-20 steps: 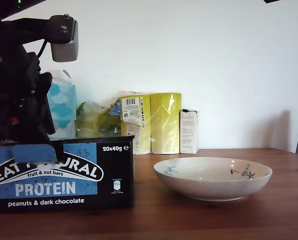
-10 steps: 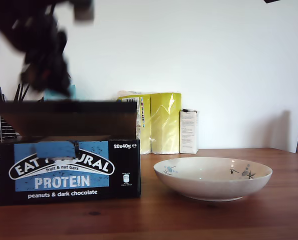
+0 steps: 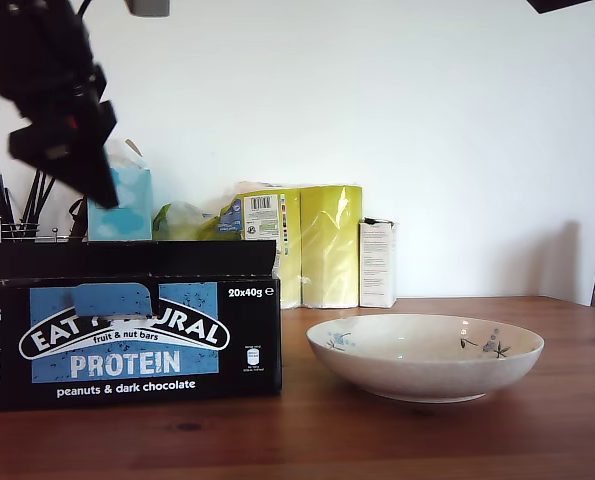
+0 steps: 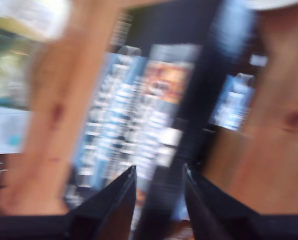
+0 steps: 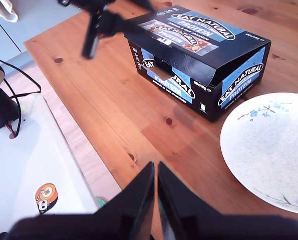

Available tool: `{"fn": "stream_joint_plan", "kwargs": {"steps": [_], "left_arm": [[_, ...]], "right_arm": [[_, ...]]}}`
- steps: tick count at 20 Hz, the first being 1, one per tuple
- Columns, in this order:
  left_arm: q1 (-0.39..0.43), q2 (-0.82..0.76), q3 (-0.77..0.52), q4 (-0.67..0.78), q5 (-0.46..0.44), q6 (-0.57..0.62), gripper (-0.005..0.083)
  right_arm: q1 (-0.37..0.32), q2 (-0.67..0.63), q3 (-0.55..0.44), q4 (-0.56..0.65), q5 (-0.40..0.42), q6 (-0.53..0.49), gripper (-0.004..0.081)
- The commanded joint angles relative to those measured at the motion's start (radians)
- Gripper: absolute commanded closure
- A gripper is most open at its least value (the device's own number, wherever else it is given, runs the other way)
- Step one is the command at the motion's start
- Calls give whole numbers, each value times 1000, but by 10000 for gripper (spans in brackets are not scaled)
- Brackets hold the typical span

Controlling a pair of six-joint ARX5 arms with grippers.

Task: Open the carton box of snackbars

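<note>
The carton box of snackbars [image 3: 127, 325] stands on the wooden tabletop [image 3: 457, 440] at the exterior view's left, blue front panel facing that camera. Its lid lies roughly level over the top, front edge showing as a dark band above the panel. In the second wrist view the box [image 5: 199, 55] has its lid raised a little at one end, leaving a gap at that corner, with printed snackbar artwork on top.

The first hand [image 4: 159, 175] is above the box, seen blurred; its fingers are spread apart with a clear gap and nothing between them. The blur shows blue-and-white packaging below it, flanked by wood. In the exterior view the arm [image 3: 52, 95] hangs over the box toward the upper left, clear of the lid.

The second hand [image 5: 155, 172] is high over the tabletop's near edge, well apart from the box; its fingers are pressed nearly together, holding nothing.

A white bowl [image 3: 425, 355] with small blue motifs sits just beside the box on the exterior view's right. Along the back wall: pale blue tissue box [image 3: 122, 200], yellow-wrapped rolls [image 3: 312, 245], small white upright carton [image 3: 377, 262].
</note>
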Motion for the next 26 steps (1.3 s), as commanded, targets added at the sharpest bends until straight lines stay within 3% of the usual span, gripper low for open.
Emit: {"fn": "stream_joint_plan", "kwargs": {"steps": [1,3,5,8,19,21,26], "left_arm": [[14,9,-21,-32,69,-51,645],[39,11,-21,-40,153,-50,782],[56,11,-23,-13,234,-48,795],[72,11,-41,50,233,-5,795],[-36,10,-205,273,65,-12,795],[-38,10,-233,304,23,11,795],[-15,12,-251,353,24,19,795]], "right_arm": [[5,-2,0,0,-2,-17,783],[5,-2,0,0,-2,-19,783],[5,-2,0,-3,-2,-19,783],[5,-2,0,-4,-2,-20,783],[5,-2,0,-4,-1,-35,783],[5,-2,0,-4,-1,-35,783],[5,-2,0,-4,-1,-39,783]]}}
